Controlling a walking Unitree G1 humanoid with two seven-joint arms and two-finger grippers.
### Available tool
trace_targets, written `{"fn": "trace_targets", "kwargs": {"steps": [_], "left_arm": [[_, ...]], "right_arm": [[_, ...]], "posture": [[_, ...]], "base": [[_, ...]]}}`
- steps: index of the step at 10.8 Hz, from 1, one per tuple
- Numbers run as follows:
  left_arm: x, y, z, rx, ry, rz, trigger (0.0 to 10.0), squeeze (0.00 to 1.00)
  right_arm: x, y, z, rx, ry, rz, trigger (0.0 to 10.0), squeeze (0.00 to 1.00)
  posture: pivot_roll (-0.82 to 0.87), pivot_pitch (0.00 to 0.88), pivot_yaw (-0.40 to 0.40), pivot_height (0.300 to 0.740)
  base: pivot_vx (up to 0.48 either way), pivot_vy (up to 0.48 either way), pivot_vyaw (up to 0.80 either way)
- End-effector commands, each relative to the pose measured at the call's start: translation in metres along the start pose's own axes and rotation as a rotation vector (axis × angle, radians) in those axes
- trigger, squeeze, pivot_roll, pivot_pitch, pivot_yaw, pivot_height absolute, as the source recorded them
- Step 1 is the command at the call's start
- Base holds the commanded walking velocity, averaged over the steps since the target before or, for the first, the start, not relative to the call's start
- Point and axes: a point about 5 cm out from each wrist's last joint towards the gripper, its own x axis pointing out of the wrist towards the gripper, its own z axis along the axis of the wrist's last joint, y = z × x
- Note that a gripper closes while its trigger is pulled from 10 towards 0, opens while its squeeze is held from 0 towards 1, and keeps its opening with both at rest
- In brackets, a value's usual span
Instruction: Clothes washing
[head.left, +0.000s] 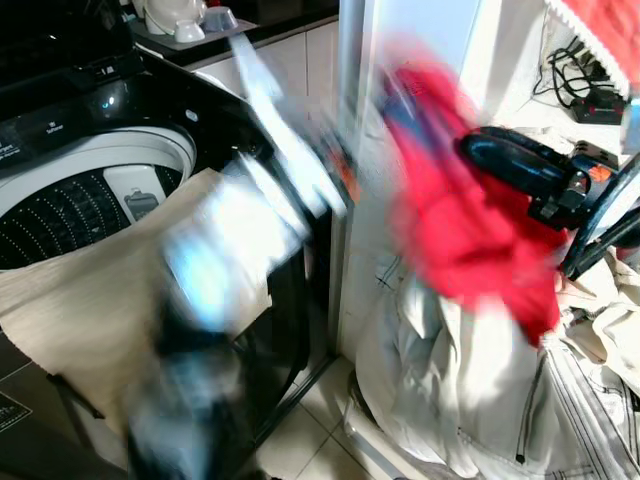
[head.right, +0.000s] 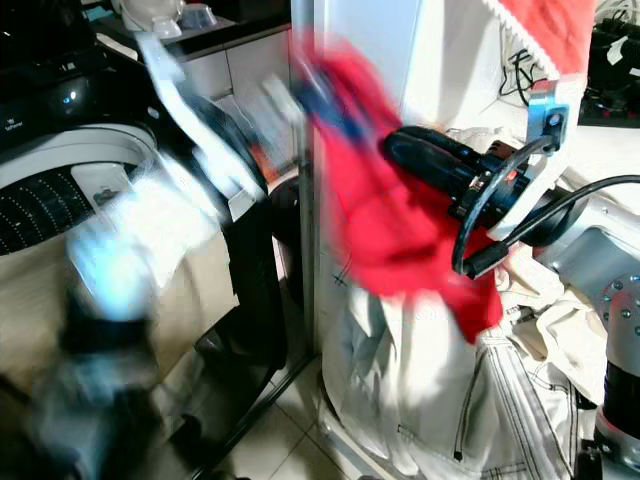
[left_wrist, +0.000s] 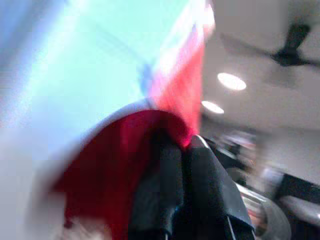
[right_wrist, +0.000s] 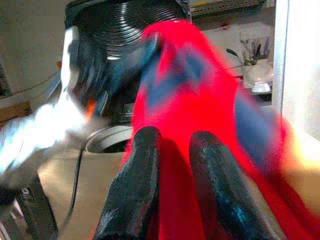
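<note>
- The right gripper (right_wrist: 172, 170) has red cloth lying between and around its two black fingers (right_wrist: 132, 185), which stand slightly apart; the red garment (head.left: 455, 215) hangs from it.
- The left gripper (left_wrist: 182, 165) has its fingers pressed close together with the same red garment right at their tips; how firmly it holds the cloth I cannot tell, as the arm is blurred.
- The garment sits between the two grippers, beside the washing machine (head.left: 90, 170) and above a heap of pale clothes (head.left: 470, 390).
- The washer's drum (head.left: 70, 205) is open, off to the left gripper's side, with a beige cloth (head.left: 90, 300) draped over its front edge.
- Below the right gripper, the pale clothes touch the red garment's lower edge.
</note>
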Motion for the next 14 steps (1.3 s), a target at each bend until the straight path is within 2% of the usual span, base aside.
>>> {"fn": "trace_targets", "kwargs": {"steps": [1, 2, 3, 4, 5, 6, 7, 9, 10, 11, 12, 13, 14], "left_arm": [[0.004, 0.012, 0.044, 0.182, -0.132, 0.093, 0.0, 0.0], [0.015, 0.014, 0.104, 0.539, -0.213, 0.192, 0.0, 0.0], [0.02, 0.008, 0.148, 0.919, -0.236, 0.304, 0.0, 0.0], [0.018, 0.012, 0.168, 1.153, -0.203, 0.44, 0.0, 0.0], [0.013, 0.023, 0.174, 1.208, -0.166, 0.535, 0.0, 0.0], [-0.003, 0.051, 0.177, 1.282, -0.062, 0.725, 0.0, 0.0], [-0.028, 0.076, 0.182, 1.327, 0.026, 0.928, 10.0, 0.0], [-0.052, 0.105, 0.159, 1.131, 0.227, 0.945, 10.0, 0.0], [-0.062, 0.113, 0.147, 1.039, 0.286, 0.942, 10.0, 1.0], [-0.073, 0.121, 0.138, 1.036, 0.391, 0.952, 10.0, 1.0], [-0.077, 0.124, 0.136, 1.024, 0.4, 0.97, 10.0, 1.0], [-0.096, 0.134, 0.127, 0.971, 0.475, 1.0, 10.0, 1.0], [-0.106, 0.139, 0.12, 0.949, 0.543, 1.004, 10.0, 1.0]], "right_arm": [[-0.001, 0.002, 0.004, -0.034, -0.006, -0.019, 10.0, 0.0], [0.001, 0.003, 0.002, -0.049, 0.002, -0.03, 10.0, 0.0], [0.004, 0.003, 0.0, -0.056, 0.008, -0.047, 10.0, 0.0], [0.006, 0.003, -0.002, -0.061, 0.015, -0.059, 10.0, 0.0], [0.006, 0.005, -0.003, -0.062, 0.018, -0.063, 10.0, 0.0], [0.007, 0.007, -0.008, -0.057, 0.028, -0.068, 10.0, 0.0], [0.009, 0.011, -0.015, -0.056, 0.058, -0.063, 10.0, 0.0], [0.013, 0.018, -0.025, -0.054, 0.123, -0.025, 10.0, 0.0], [0.015, 0.02, -0.029, -0.059, 0.143, -0.014, 10.0, 0.0], [0.017, 0.021, -0.031, -0.061, 0.154, -0.007, 10.0, 0.0], [0.017, 0.021, -0.032, -0.062, 0.158, -0.005, 10.0, 0.0], [0.019, 0.022, -0.033, -0.064, 0.168, 0.006, 10.0, 0.0], [0.02, 0.022, -0.034, -0.065, 0.172, 0.009, 10.0, 0.0]], "posture": [[-0.19, 0.0, 0.054, 0.74], [-0.19, 0.0, 0.056, 0.74], [-0.19, 0.0, 0.065, 0.74], [-0.2, 0.0, 0.068, 0.74], [-0.2, 0.0, 0.074, 0.74], [-0.2, 0.0, 0.08, 0.74], [-0.21, 0.0, 0.078, 0.74], [-0.21, 0.0, 0.074, 0.74], [-0.2, 0.0, 0.067, 0.74], [-0.2, 0.0, 0.067, 0.74], [-0.2, 0.0, 0.061, 0.74], [-0.2, 0.0, 0.061, 0.74], [-0.19, 0.0, 0.054, 0.74]], "base": [[0.0, 0.0, 0.0], [0.0, 0.0, 0.0], [0.0, 0.0, 0.0], [0.0, 0.0, 0.0], [0.0, 0.0, 0.0], [0.0, 0.0, 0.0], [0.0, 0.0, 0.0], [0.0, 0.0, 0.0], [0.0, 0.0, 0.0], [0.0, 0.0, 0.0], [0.0, 0.0, 0.0], [0.0, 0.0, 0.0], [0.0, 0.0, 0.0]]}}
